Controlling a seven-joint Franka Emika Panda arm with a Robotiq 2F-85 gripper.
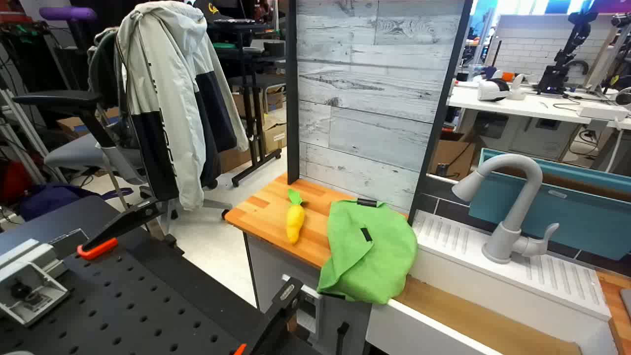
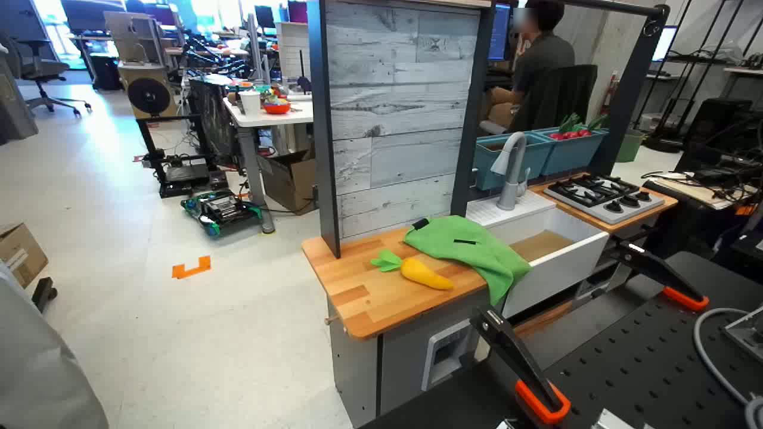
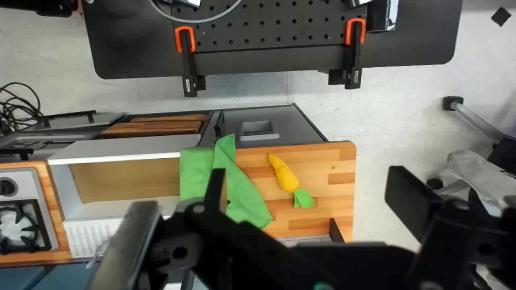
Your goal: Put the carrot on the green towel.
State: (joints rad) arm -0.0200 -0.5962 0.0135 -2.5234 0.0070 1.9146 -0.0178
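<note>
Wrist view: Robotiq gripper (image 3: 310, 185) with fingers (image 3: 407, 197) spread wide, nothing held, seemingly well above the butcher-block counter (image 3: 332, 205). Flat on that counter, yellow toy carrot (image 3: 284, 175), seen in the gap between the fingers, nearer the finger on the view's left. Long axis oblique: tapered tip toward the counter's front edge, leafy green top toward the grey plank panel (image 2: 405, 107). By judgement, closer to crosswise than parallel to the closing line; hence probably only a slight wrist turn before descent. Green towel (image 3: 242, 193) to the carrot's left in that view, close but not touching; likely move, a lift and sideways carry. Containers, in an exterior view: white sink (image 2: 557, 271) with brown floor, one end under the towel's drape; behind, teal planter box (image 2: 575, 154) with red radishes (image 2: 570, 135), neighbouring teal planter box (image 2: 536, 155) with brown filling.
</note>
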